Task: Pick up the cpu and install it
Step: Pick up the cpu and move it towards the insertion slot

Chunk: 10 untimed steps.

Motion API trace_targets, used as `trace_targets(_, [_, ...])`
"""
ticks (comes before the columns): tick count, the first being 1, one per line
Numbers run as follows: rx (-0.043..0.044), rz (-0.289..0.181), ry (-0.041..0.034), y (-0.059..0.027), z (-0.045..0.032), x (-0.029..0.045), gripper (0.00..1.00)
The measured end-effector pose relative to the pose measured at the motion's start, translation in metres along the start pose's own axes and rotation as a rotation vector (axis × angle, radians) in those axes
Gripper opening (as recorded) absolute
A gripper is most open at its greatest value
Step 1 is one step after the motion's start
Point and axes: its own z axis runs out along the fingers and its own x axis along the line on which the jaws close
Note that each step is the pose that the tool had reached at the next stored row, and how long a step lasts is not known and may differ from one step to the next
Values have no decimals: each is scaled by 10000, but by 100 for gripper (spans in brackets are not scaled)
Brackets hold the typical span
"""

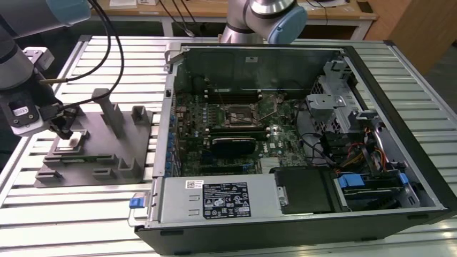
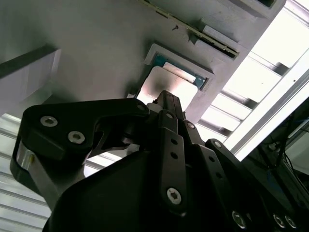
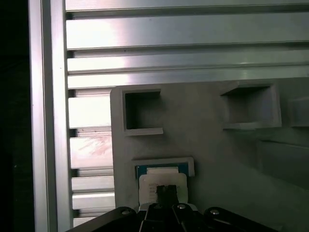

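Note:
The cpu (image 3: 163, 182) is a pale square chip at a blue-edged recess (image 3: 161, 168) of the grey plastic fixture (image 1: 107, 144), at the exterior view's left. It shows as a white patch (image 1: 74, 141) there, and as a pale square (image 2: 170, 86) in the second wrist view. My gripper (image 1: 66, 131) stands right over it. Its dark fingers lie close together, and their tips (image 3: 167, 191) meet over the chip's top face (image 2: 164, 96). I cannot tell whether the chip is raised off the recess. The motherboard's dark socket frame (image 1: 239, 113) sits inside the open computer case.
The open computer case (image 1: 300, 139) takes up the middle and the exterior view's right of the slatted aluminium table (image 1: 85, 53). Upright posts (image 1: 111, 110) rise from the fixture beside my gripper. A second arm's base (image 1: 246, 21) stands behind the case. Empty square pockets (image 3: 141, 113) lie near the chip.

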Motion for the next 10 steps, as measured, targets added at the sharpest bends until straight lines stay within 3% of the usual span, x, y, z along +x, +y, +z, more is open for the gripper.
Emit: trace_targets(10, [0,0,0,-8,57,3,11])
